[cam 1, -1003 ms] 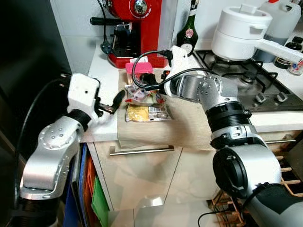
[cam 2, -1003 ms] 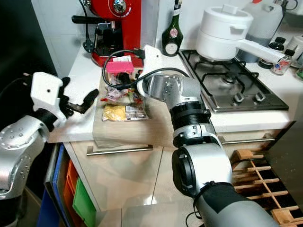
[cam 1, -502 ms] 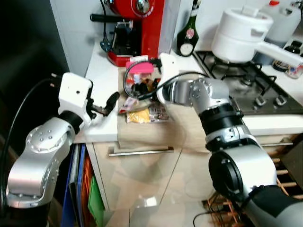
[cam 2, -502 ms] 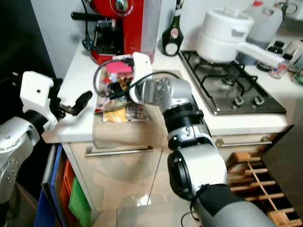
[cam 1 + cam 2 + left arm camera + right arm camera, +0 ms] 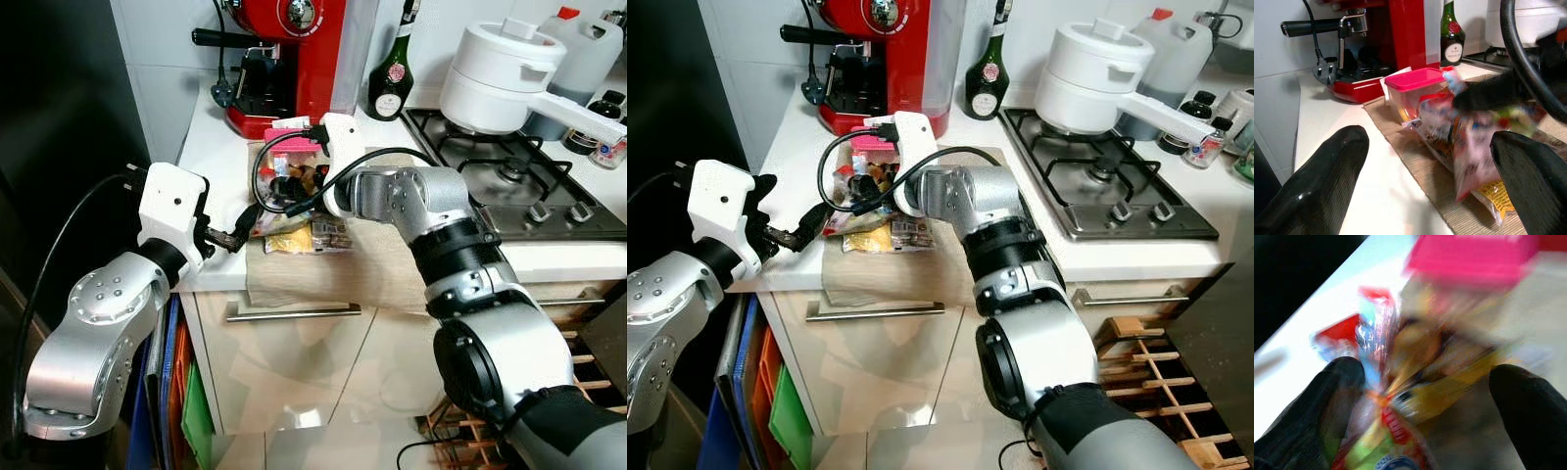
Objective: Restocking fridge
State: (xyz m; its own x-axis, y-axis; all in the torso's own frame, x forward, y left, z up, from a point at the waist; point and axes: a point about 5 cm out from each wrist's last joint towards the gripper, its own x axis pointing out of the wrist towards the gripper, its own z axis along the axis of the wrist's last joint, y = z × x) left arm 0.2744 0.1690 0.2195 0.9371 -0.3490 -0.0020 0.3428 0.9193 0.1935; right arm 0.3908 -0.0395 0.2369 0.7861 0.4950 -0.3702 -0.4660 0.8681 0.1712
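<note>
Several food packets lie on a beige mat (image 5: 372, 264) on the counter: a clear snack bag with red print (image 5: 272, 221), a yellow packet (image 5: 290, 241) and a printed packet (image 5: 329, 233). A pink-lidded tub (image 5: 293, 148) stands behind them. My right gripper (image 5: 286, 188) hovers over the pile, open, its fingers (image 5: 1337, 391) straddling the snack bag (image 5: 1396, 396). My left gripper (image 5: 233, 227) is open at the counter's left edge, just short of the snack bag (image 5: 1469, 147) and facing the tub (image 5: 1415, 81).
A red espresso machine (image 5: 284, 49) and a green bottle (image 5: 392, 64) stand at the back. A white pot (image 5: 500, 69) sits on the gas hob (image 5: 509, 171) to the right. A dark surface (image 5: 59, 147) rises on the left. Below is a drawer handle (image 5: 294, 313).
My right gripper has shifted left over the packets and toward the counter's front edge. The snack bag now pokes past the mat's left edge. My left gripper is nearer to it.
</note>
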